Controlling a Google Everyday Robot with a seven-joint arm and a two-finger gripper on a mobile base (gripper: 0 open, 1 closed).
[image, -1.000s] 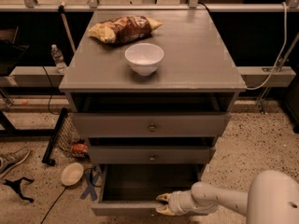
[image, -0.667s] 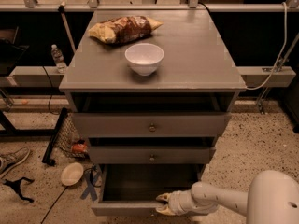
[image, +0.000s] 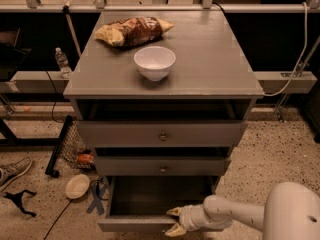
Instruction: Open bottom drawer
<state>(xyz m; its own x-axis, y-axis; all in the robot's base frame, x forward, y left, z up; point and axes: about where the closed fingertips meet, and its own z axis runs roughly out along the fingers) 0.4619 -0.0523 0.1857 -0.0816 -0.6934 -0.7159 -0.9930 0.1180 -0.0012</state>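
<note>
Gripper (image: 173, 221) sits low at the front of the bottom drawer (image: 130, 224), just right of centre, its two fingers (image: 174, 212) spreading open at the front panel. White arm (image: 235, 214) comes in from lower right. The bottom drawer is pulled well out, dark inside. The two drawers above it are slightly ajar. On the grey cabinet (image: 210, 59) top are a white bowl (image: 154, 62) and a chip bag (image: 132, 31) behind it. On the floor at left are a small dish (image: 77, 186) and a shoe (image: 12, 170).

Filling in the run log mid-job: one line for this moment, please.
bottom drawer: pulled out, interior showing | gripper: at its front panel, right of centre | cabinet top: white bowl, snack bag
</note>
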